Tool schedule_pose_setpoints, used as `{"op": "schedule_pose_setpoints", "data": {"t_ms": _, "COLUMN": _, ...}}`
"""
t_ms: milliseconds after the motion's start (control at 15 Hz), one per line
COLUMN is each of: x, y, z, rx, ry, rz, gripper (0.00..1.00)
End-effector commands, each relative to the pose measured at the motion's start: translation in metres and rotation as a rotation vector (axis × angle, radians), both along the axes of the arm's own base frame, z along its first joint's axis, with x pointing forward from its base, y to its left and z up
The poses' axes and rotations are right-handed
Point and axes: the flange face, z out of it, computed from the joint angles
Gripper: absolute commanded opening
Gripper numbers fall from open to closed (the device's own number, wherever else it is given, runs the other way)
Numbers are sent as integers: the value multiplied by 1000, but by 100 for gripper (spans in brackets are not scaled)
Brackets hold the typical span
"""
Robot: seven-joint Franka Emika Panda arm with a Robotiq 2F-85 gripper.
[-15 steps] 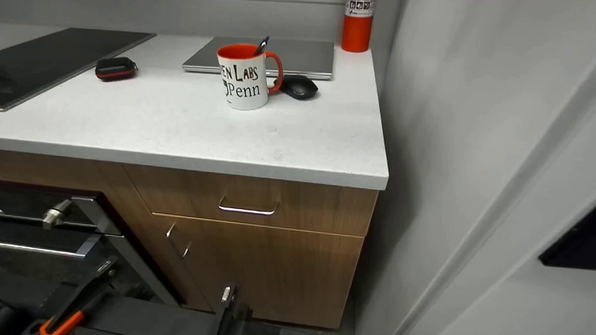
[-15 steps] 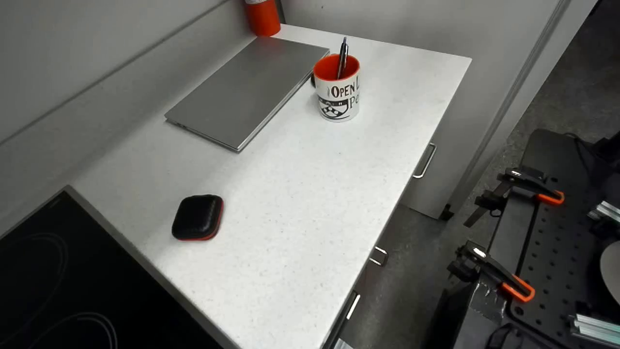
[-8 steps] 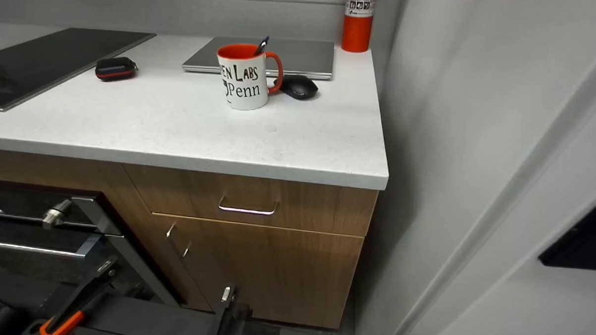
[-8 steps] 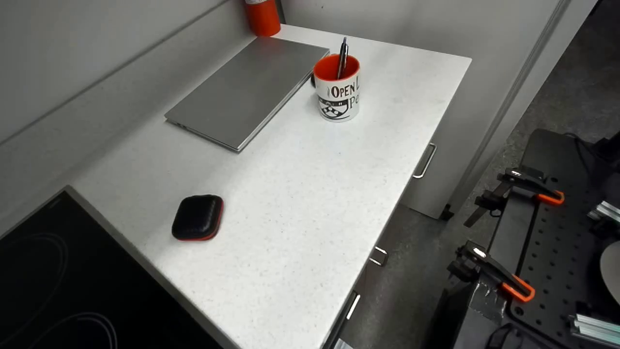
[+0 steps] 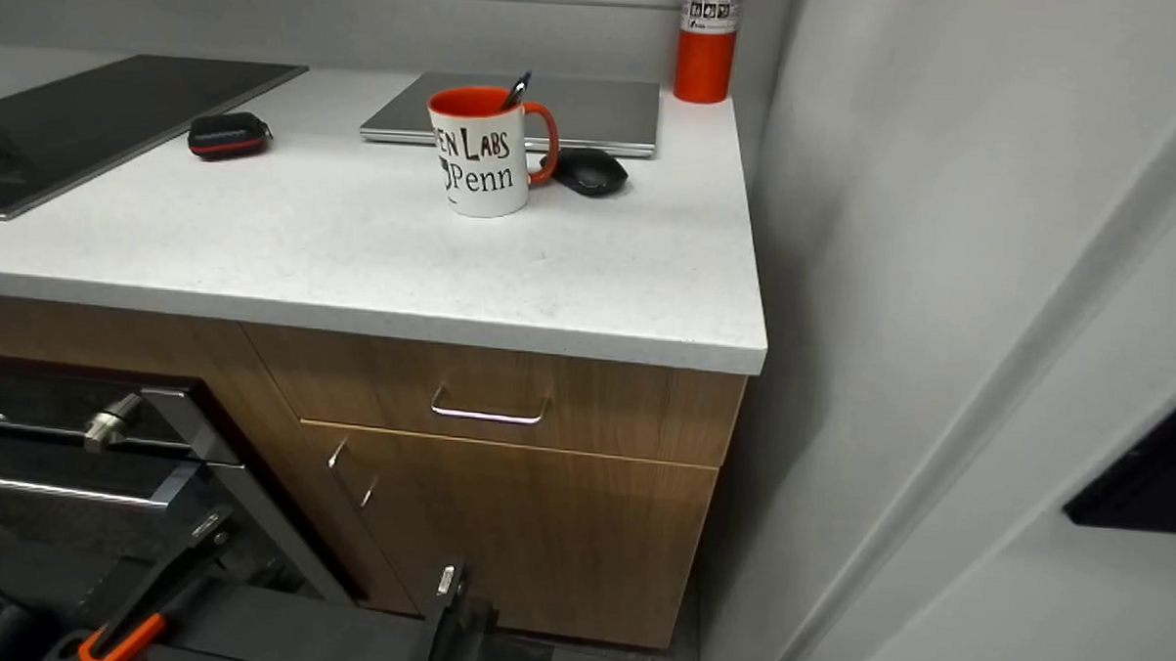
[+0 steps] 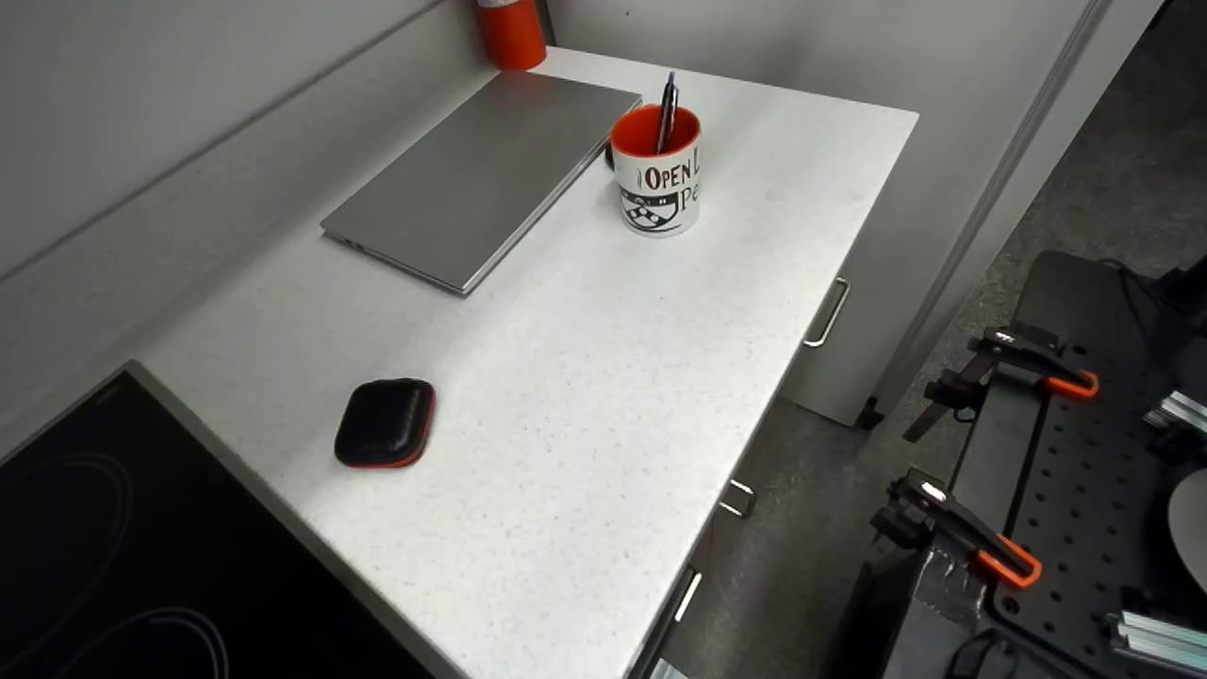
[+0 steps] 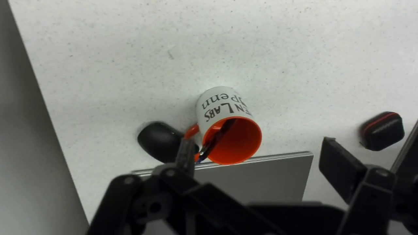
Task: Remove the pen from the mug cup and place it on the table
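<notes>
- Pen (image 6: 668,113): in mug (image 6: 655,179), tilted, top pokes out nr handle.
- The mug: stands up on table (image 6: 566,405), btwn front & bk edges, closer to end edge than stovetop (image 6: 104,538).
- Gripper (image 7: 258,151): fingers wide apart, mug shows btwn 'em, wrist view.
- Red can (image 5: 704,65): bk corner, same end.
- Gray laptop (image 6: 481,179): nr bk edge.
- Blk mouse (image 5: 592,172): just beside mug handle.
- Blk case (image 6: 385,422): nr stovetop.

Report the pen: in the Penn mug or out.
In: the pen leans inside the Penn mug, upper end protruding, in both exterior views.
</notes>
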Motion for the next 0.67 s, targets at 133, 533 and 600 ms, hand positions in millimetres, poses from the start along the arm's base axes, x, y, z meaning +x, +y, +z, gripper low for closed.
{"op": "schedule_pose_setpoints", "data": {"t_ms": 133, "x": 6, "y": 3, "z": -6, "rx": 16, "ry": 15, "rz": -2, "gripper": 100}}
{"op": "schedule_pose_setpoints", "data": {"t_ms": 533, "x": 26, "y": 13, "z": -29, "rx": 27, "ry": 56, "rz": -32, "gripper": 100}}
{"op": "schedule_pose_setpoints", "data": {"t_ms": 600, "x": 31, "y": 14, "z": -35, "rx": 21, "ry": 61, "rz": -47, "gripper": 100}}
